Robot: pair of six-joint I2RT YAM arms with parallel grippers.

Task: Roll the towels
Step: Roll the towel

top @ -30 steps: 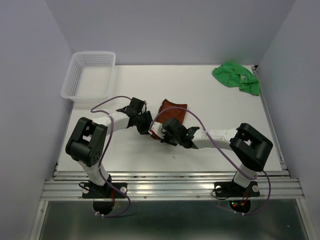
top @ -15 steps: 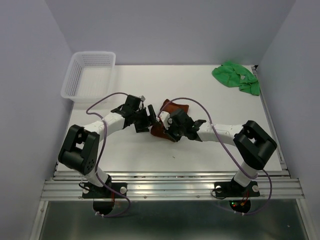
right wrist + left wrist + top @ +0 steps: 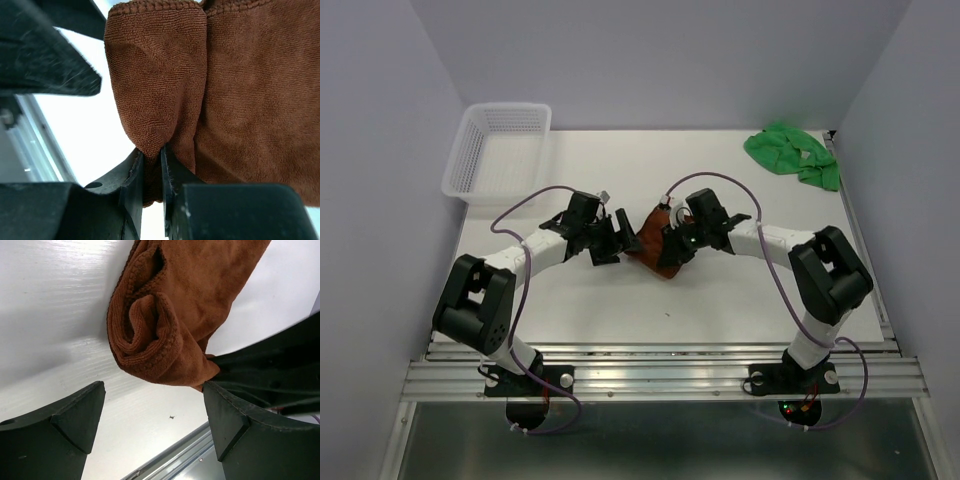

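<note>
Though the overhead view hides it, wrist views show the right gripper (image 3: 151, 155) pinching the rust-brown cloth towel (image 3: 225, 100) on the tabletop (image 3: 740, 290), left gripper (image 3: 152, 390) spread beside its rolled end; the bright green cloth towel (image 3: 790, 155) lies outside the white plastic mesh basket (image 3: 470, 165).

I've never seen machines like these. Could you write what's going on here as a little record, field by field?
Rust-brown towel: middle of the table, partly rolled, one end curled into a coil
Green towel: crumpled at the far right corner, untouched
White mesh basket: far left corner
Left tool: open, facing the coiled end, not gripping
Right tool: shut on a fold of the rust-brown towel
Stage: first towel mid-roll, second not begun
</note>
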